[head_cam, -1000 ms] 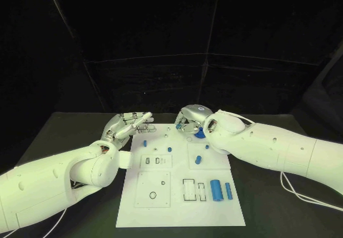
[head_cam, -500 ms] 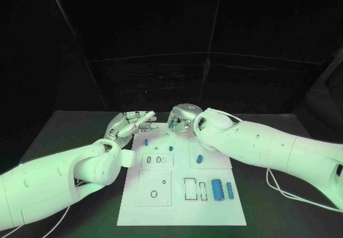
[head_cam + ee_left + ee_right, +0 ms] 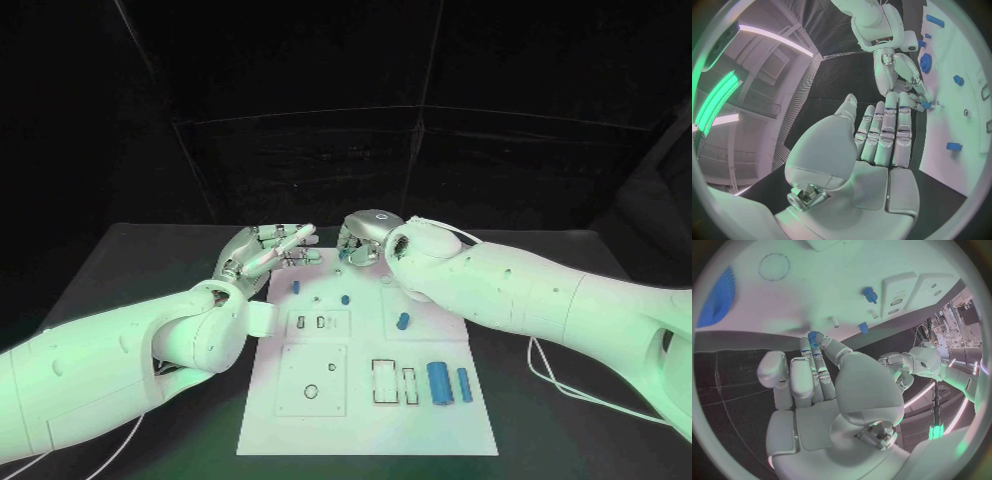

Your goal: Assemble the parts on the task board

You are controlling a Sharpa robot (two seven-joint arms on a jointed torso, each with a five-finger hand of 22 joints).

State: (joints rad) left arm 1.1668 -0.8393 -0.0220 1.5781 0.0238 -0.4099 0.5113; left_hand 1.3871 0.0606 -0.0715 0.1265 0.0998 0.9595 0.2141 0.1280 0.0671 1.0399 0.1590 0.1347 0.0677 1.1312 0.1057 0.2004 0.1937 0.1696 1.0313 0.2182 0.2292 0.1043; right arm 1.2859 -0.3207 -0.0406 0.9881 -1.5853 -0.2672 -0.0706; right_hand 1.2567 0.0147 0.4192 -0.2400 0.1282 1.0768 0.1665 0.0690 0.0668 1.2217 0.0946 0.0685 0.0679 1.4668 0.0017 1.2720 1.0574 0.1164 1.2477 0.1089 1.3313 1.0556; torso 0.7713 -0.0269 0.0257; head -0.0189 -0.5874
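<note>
I see a greenish wash over the arms and the white task board (image 3: 368, 380), with blackness behind. My wrist feeds bulge at the rims; ceiling strip lights (image 3: 776, 37) glare.

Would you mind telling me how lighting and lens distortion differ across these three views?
Head view: greenish light on both arms, black backdrop, task board edges straight. Left wrist view: fisheye, bright ceiling strips, board edge curved. Right wrist view: fisheye, board unevenly lit, its edge bowed.
</note>
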